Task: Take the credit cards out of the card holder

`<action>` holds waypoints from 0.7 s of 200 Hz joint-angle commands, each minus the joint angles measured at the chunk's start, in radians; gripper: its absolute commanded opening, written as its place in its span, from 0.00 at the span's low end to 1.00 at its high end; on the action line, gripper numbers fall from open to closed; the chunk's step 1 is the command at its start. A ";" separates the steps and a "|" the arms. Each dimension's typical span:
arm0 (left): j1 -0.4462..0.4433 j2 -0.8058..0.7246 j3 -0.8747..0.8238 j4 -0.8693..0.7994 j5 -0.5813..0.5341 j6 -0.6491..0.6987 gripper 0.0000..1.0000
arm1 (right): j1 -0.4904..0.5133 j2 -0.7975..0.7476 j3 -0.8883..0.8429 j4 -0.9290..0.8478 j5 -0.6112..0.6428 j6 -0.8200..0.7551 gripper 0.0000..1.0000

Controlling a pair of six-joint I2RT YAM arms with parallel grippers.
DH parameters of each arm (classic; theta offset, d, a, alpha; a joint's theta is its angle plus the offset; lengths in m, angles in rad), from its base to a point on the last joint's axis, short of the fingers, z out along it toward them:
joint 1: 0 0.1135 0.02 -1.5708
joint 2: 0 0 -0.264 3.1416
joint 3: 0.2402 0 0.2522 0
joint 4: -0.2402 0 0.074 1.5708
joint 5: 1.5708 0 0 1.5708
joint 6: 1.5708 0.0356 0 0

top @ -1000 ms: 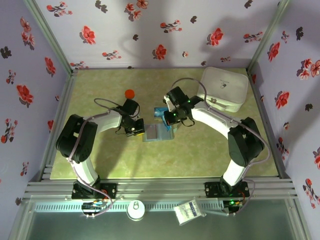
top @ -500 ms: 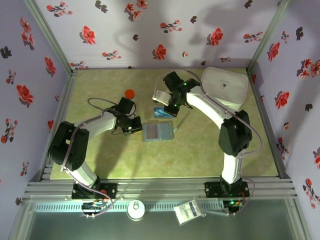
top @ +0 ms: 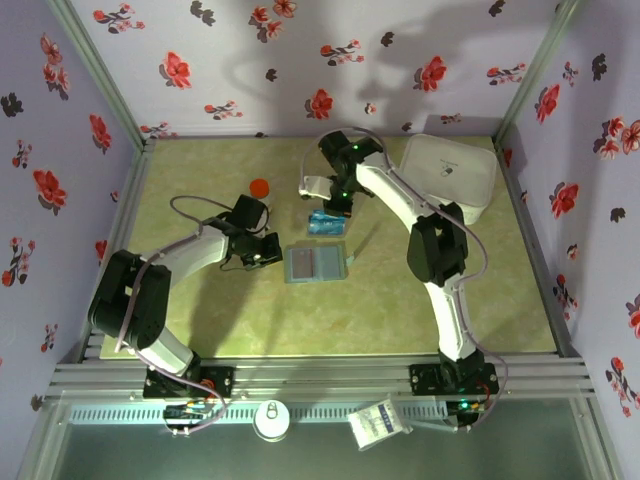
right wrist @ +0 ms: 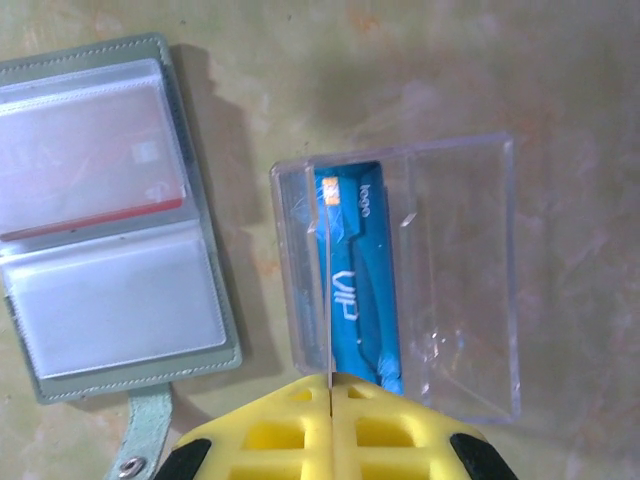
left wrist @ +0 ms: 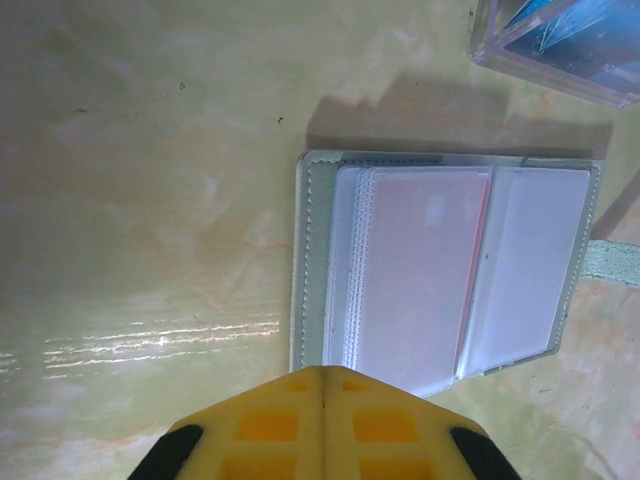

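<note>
So the holder (top: 316,264) is lying open and flat on the table (top: 380,310), roughly in the middle, between the working ends of the two arms. On the left wrist cam you can see the red card (left wrist: 425,270) tucked into one of its clear sleeves. The sleeve next to it just looks plain and whitish, and a strap (left wrist: 612,262) pokes out of the holder's far edge. The blue card (right wrist: 355,285) is in the clear box (right wrist: 450,300), lying along one side of it with white lettering facing up. The box sits just beside the holder, on the side away from the arm bases, and the right wrist cam shows a thin strip of table between them, so they're not touching. The left gripper (top: 268,258) is right at the holder's left edge in the top view. Its yellow fingers (left wrist: 270,420) are clenched tight together with just a seam line between them, and the tip sits over the holder's near border on its own cam. The right gripper (top: 333,207) is over the box, fingers pinching a thin card seen edge-on, with the tip over the end of the blue card. I can't tell whether either tip is actually touching what's under it. Also on the table: a bottle (top: 260,187) with an orange cap back behind the left gripper, and a big white container (top: 450,175) in the far right corner, well apart from the holder.
</note>
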 commanded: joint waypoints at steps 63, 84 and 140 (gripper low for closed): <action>0.019 -0.033 -0.013 -0.049 -0.021 0.004 0.06 | -0.016 0.113 0.117 -0.064 -0.031 -0.066 0.00; 0.020 -0.032 -0.018 -0.050 -0.022 0.005 0.07 | -0.017 0.129 0.118 -0.071 -0.030 -0.072 0.04; 0.021 -0.035 -0.030 -0.037 -0.021 -0.004 0.07 | -0.027 0.100 0.111 -0.054 -0.010 -0.038 0.26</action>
